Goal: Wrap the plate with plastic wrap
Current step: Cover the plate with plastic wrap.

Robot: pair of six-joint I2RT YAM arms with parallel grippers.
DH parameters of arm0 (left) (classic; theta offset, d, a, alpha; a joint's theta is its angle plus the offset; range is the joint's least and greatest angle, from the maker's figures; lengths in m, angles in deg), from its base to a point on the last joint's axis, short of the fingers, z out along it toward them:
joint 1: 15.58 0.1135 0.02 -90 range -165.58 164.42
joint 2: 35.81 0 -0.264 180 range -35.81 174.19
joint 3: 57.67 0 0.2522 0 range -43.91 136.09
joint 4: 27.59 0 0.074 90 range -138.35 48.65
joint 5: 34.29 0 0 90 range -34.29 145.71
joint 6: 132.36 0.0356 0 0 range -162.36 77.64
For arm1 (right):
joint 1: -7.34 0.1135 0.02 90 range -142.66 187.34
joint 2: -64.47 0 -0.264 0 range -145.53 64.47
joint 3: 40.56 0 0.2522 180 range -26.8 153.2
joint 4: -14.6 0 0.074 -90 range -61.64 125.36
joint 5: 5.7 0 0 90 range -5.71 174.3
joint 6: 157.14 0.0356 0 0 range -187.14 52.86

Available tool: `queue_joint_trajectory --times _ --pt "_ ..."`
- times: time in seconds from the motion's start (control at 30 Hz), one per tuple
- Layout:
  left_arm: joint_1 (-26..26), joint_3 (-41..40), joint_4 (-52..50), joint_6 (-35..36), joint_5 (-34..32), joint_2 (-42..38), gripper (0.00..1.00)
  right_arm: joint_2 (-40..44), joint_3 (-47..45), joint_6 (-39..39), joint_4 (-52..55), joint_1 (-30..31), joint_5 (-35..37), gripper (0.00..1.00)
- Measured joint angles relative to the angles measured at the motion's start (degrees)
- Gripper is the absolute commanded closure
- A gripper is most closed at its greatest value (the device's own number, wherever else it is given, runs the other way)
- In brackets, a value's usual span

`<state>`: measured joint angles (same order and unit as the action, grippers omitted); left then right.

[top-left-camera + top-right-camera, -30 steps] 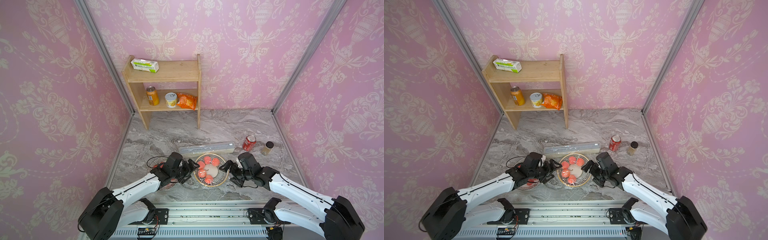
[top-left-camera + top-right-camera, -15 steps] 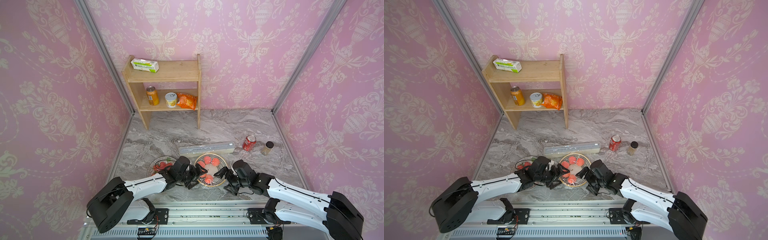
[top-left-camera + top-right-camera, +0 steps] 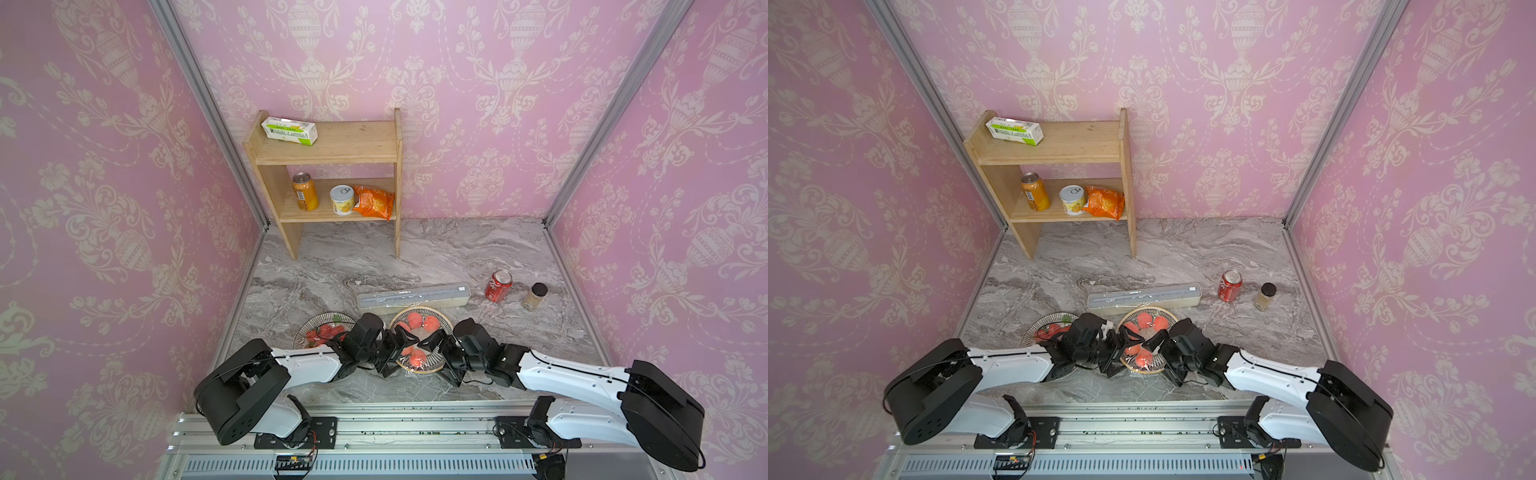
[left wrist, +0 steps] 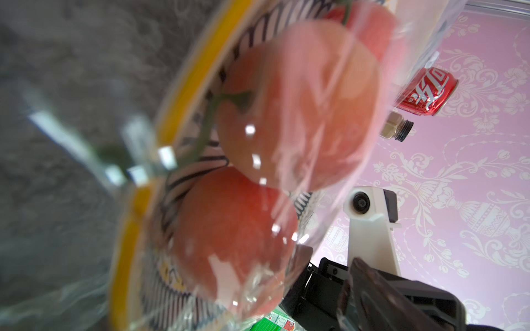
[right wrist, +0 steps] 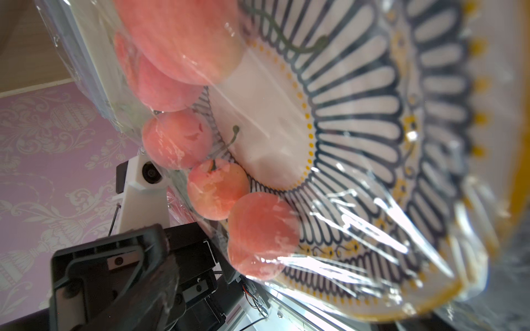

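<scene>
Top views first: at the lower middle of the frame, plate point(image 3: 446, 322) of peaches point(image 3: 414, 321) on the marble table point(image 3: 415, 257), touching the long cream dispenser box point(image 3: 413, 296) just above it in the picture. Plastic wrap point(image 3: 1144, 328) running from that box down over the fruit, glossy and creased. Left gripper point(image 3: 392, 351) close against the plate's left rim, right gripper point(image 3: 441, 358) against its right rim, both with jaws spread wide and nothing visibly pinched. Left wrist view: close and blurred, yellow rim and two peaches behind film; claw state not readable here. Right wrist view: wrap point(image 5: 358, 229) lying in shiny folds across the striped plate face and trailing beyond the edge. Judged from all this: feather-light, limp, clingy film, quick to crumple, stick to itself or tear if yanked. Best taken at the slack margin outside the rim, pinched shallow and tucked under, not over the peaches. Plate itself stiff, probably breakable, and likely to slide on smooth marble if pushed from one side only.
</scene>
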<state>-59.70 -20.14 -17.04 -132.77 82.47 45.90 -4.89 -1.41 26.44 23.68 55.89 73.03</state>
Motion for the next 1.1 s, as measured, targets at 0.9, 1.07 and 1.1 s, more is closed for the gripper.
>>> queue_joint_trajectory --times 0.9,1.07,1.1 --pt "-1.46 -3.52 -21.09 -3.37 -7.8 -24.96 0.01 10.78 0.42 1.05 15.32 -2.51 9.42 0.0" --pt "-4.81 -1.11 -15.39 -4.11 -7.74 -15.28 0.01 13.03 1.64 -1.81 20.5 -5.62 9.7 0.0" --pt "-5.68 -0.92 -13.29 -4.59 -7.67 -12.92 0.01 13.35 1.77 -2.32 20.98 -6.21 9.7 0.0"
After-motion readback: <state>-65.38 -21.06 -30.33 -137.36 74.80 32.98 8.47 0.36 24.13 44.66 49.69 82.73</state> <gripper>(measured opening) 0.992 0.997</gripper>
